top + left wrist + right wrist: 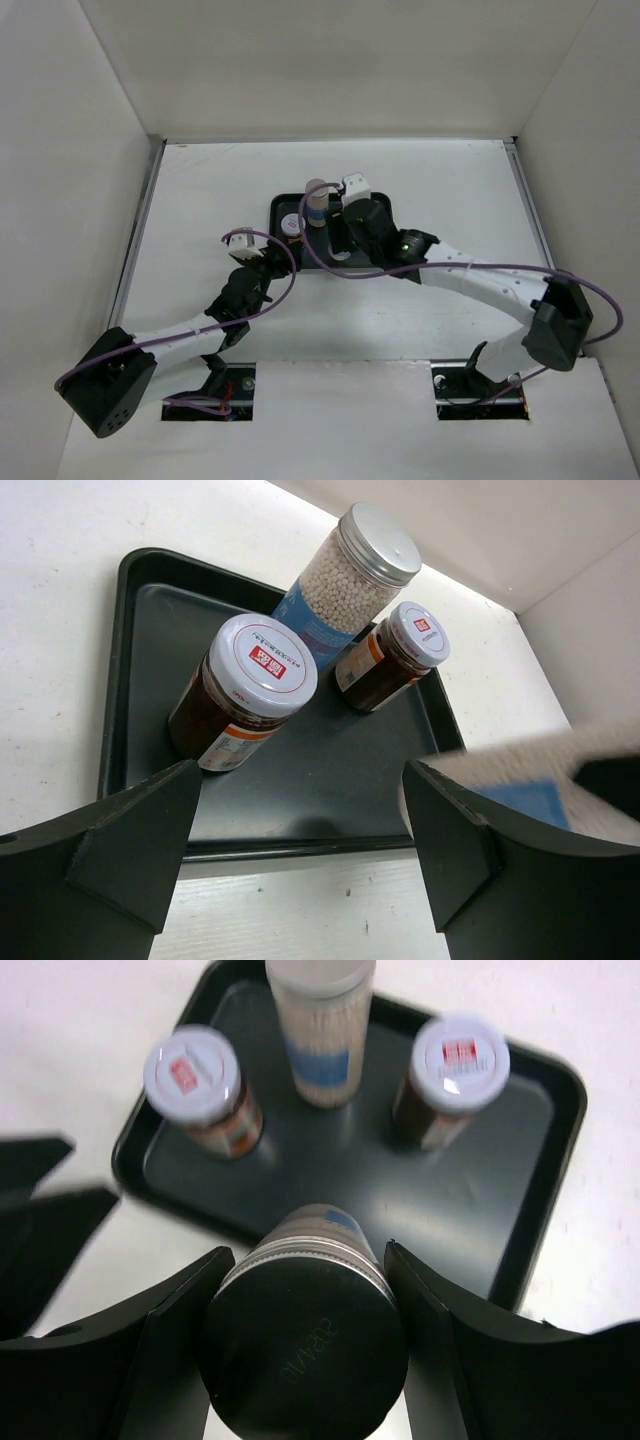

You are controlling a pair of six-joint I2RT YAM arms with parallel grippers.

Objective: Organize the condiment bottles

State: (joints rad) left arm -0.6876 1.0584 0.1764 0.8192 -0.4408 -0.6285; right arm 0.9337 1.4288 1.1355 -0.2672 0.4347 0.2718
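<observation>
Three condiment bottles stand on the black tray (140,630): a tall grey-capped one (350,585) and two short white-capped brown ones (262,670) (405,650). In the right wrist view the same three bottles are the tall one (320,1030) and the short ones (195,1085) (455,1070). My right gripper (308,1250) is shut on a second tall grey-capped bottle (300,1330) over the tray's near edge; I cannot tell whether its base rests on the tray. My left gripper (300,790) is open and empty, just in front of the tray's near rim.
The tray (285,203) sits mid-table with both grippers (243,243) (345,218) close beside it. White walls enclose the table on three sides. A blurred whitish and blue shape (540,780) shows behind my left gripper's right finger.
</observation>
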